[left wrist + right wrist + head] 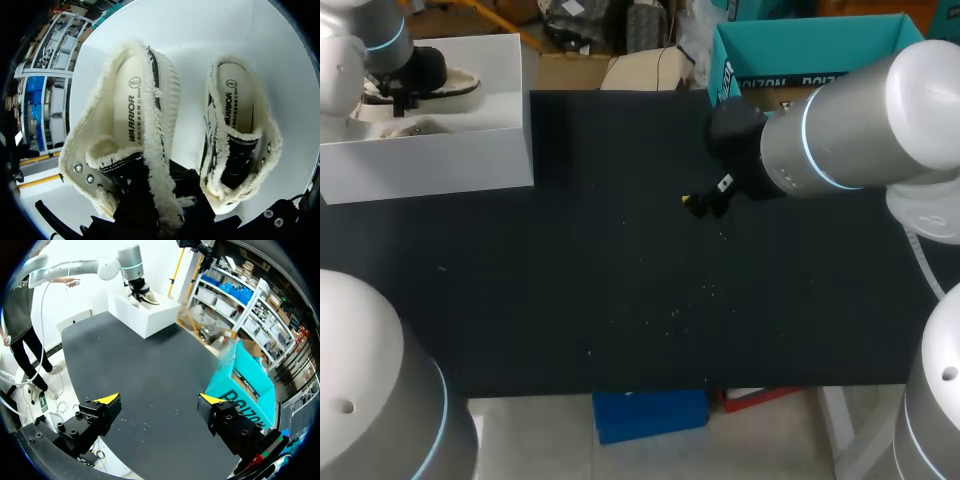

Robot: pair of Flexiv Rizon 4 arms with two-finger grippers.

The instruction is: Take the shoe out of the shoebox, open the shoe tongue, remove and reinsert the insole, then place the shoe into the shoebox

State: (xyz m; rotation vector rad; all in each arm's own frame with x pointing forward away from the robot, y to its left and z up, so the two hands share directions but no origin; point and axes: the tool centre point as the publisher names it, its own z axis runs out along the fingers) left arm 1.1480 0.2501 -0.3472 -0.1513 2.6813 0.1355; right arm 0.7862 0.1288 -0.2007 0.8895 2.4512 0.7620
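The white shoebox [430, 160] stands at the table's far left corner. My left gripper [405, 95] hangs over it, shut on the side wall of a cream-fringed black shoe [135, 130] that sits partly above the box rim [145, 294]. Its fingertips are hidden by the fringe and black canvas. The shoe's printed insole [131, 107] lies inside it. A second matching shoe [235, 135] rests on the box floor [200, 35] beside it. My right gripper [705, 205] hovers over the middle of the black table, open [162, 400], with nothing between its yellow-tipped fingers.
A teal cardboard box [800, 55] stands at the table's back right, close behind my right arm [850, 130]. The black table surface [620, 290] stretches between the two boxes, with small light specks near the middle.
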